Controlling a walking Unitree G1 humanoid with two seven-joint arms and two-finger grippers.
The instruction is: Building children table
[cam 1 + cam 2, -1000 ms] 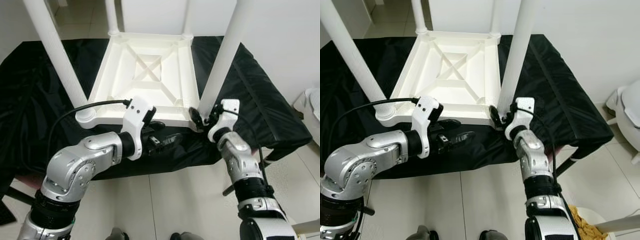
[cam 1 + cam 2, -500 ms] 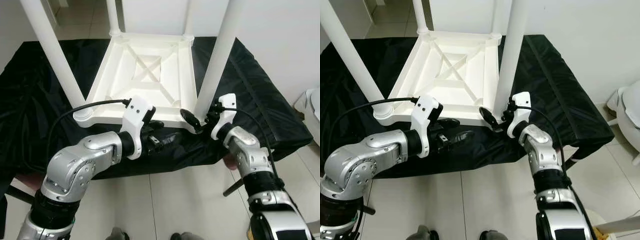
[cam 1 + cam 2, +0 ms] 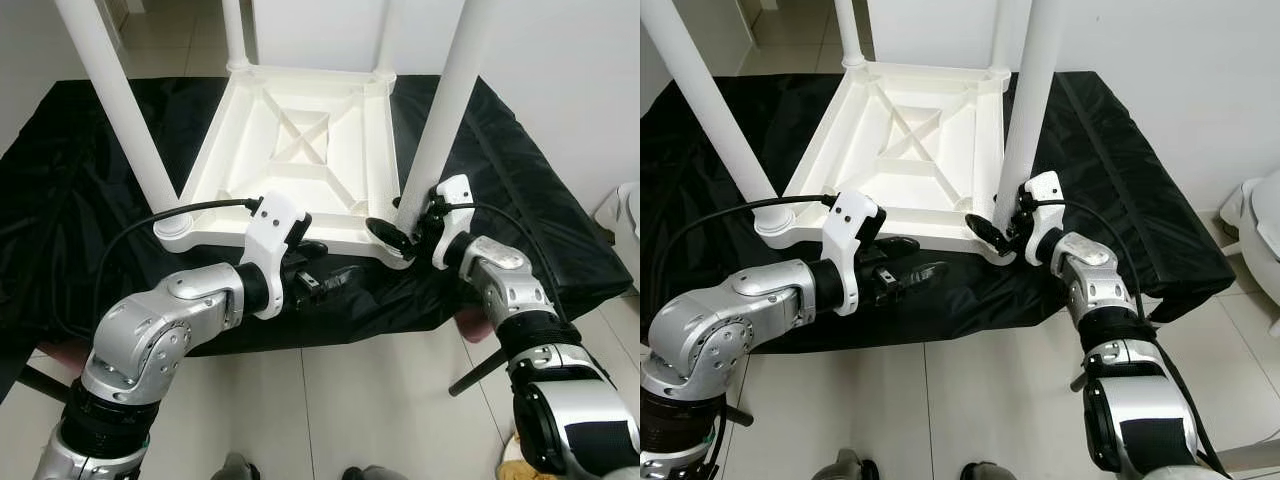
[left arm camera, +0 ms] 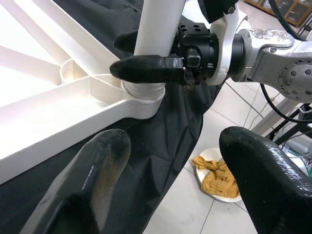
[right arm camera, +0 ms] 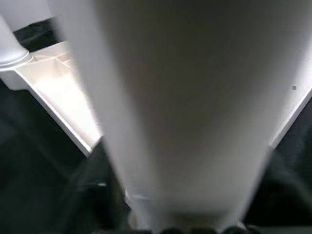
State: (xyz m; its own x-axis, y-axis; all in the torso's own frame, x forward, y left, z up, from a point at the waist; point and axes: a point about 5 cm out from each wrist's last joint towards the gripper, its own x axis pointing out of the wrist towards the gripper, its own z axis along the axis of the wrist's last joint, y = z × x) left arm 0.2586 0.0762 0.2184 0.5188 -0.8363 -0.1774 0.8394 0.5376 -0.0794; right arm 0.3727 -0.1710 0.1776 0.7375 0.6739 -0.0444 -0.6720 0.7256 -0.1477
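The right gripper [image 3: 400, 232] clasps the foot of the near right leg [image 3: 446, 112], one black finger [image 4: 146, 69] on each side of the post where it enters the corner socket [image 4: 142, 92]. The leg's long axis rises straight up from the gripper, so any turning goes about that upright line. The upturned table top [image 3: 300, 160] lies on the black cloth [image 3: 80, 180], away from the gripper toward the left arm. The left gripper [image 3: 325, 270] hangs unclenched just beside the table's near edge, farther from this leg. No writing is readable.
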